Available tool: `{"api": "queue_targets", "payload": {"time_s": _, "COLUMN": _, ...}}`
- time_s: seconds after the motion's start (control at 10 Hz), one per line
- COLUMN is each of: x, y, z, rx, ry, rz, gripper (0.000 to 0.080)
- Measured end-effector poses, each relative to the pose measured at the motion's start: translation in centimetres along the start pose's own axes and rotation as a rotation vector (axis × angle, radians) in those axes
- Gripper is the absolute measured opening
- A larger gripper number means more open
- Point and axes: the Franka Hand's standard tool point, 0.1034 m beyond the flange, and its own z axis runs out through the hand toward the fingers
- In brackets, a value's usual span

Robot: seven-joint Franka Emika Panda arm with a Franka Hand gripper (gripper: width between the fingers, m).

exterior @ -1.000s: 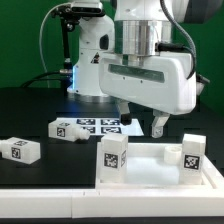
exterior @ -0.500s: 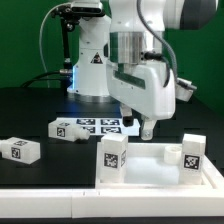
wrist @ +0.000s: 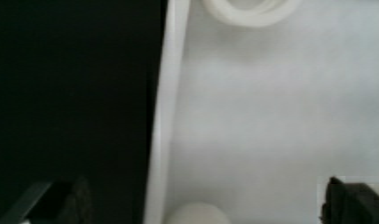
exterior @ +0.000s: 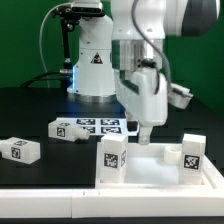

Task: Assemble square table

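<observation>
The white square table top (exterior: 150,168) lies at the front right of the exterior view. Two tagged white legs stand upright on it, one at its left corner (exterior: 113,157) and one at its right corner (exterior: 193,155). My gripper (exterior: 143,134) hangs just above the top's back edge, between those legs. In the wrist view my gripper (wrist: 205,203) is open and empty, with its dark fingers (wrist: 53,203) wide apart over the top's rim (wrist: 165,120). A round corner socket (wrist: 250,9) shows there too.
Two loose tagged legs lie on the black table, one at the exterior view's left (exterior: 20,150) and one further back (exterior: 68,129). The marker board (exterior: 102,125) lies behind the table top, before the robot base (exterior: 95,70). A white edge (exterior: 90,198) runs along the front.
The hand has turned about its vertical axis, from broadside to edge-on in the exterior view, and come down slightly. The legs and the top have not moved.
</observation>
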Motion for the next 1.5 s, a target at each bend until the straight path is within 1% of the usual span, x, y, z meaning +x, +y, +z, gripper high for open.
{"api": "queue_targets", "payload": {"time_s": 0.1, "x": -0.3, "y": 0.9, "z": 1.3, "rx": -0.007, "ry": 0.003, "rz": 0.025, "gripper": 0.0649}}
{"api": "queue_targets", "payload": {"time_s": 0.2, "x": -1.1, "y": 1.8, "z": 2.1, "rx": 0.006, "ry": 0.005, "rz": 0.047, "gripper": 0.0649}}
{"api": "queue_targets", "payload": {"time_s": 0.3, "x": -1.5, "y": 2.2, "z": 2.6, "rx": 0.011, "ry": 0.002, "rz": 0.081, "gripper": 0.0649}}
{"api": "queue_targets", "payload": {"time_s": 0.6, "x": -1.5, "y": 2.3, "z": 2.9, "rx": 0.008, "ry": 0.003, "rz": 0.082, "gripper": 0.0635}}
{"api": "queue_targets", "payload": {"time_s": 0.7, "x": -1.5, "y": 2.3, "z": 2.9, "rx": 0.007, "ry": 0.004, "rz": 0.082, "gripper": 0.0467}}
{"api": "queue_targets", "payload": {"time_s": 0.8, "x": -1.5, "y": 2.3, "z": 2.9, "rx": 0.007, "ry": 0.004, "rz": 0.082, "gripper": 0.0283}}
{"api": "queue_targets", "payload": {"time_s": 0.9, "x": -1.5, "y": 2.3, "z": 2.9, "rx": 0.007, "ry": 0.004, "rz": 0.082, "gripper": 0.0283}}
{"api": "queue_targets", "payload": {"time_s": 1.0, "x": -1.5, "y": 2.3, "z": 2.9, "rx": 0.007, "ry": 0.004, "rz": 0.082, "gripper": 0.0148}}
{"api": "queue_targets", "payload": {"time_s": 1.1, "x": -1.4, "y": 2.3, "z": 2.9, "rx": 0.007, "ry": 0.004, "rz": 0.082, "gripper": 0.0148}}
{"api": "queue_targets", "payload": {"time_s": 1.2, "x": -1.4, "y": 2.3, "z": 2.9, "rx": 0.007, "ry": 0.005, "rz": 0.083, "gripper": 0.0043}}
{"api": "queue_targets", "payload": {"time_s": 1.5, "x": -1.4, "y": 2.3, "z": 2.9, "rx": 0.007, "ry": 0.005, "rz": 0.083, "gripper": 0.0043}}
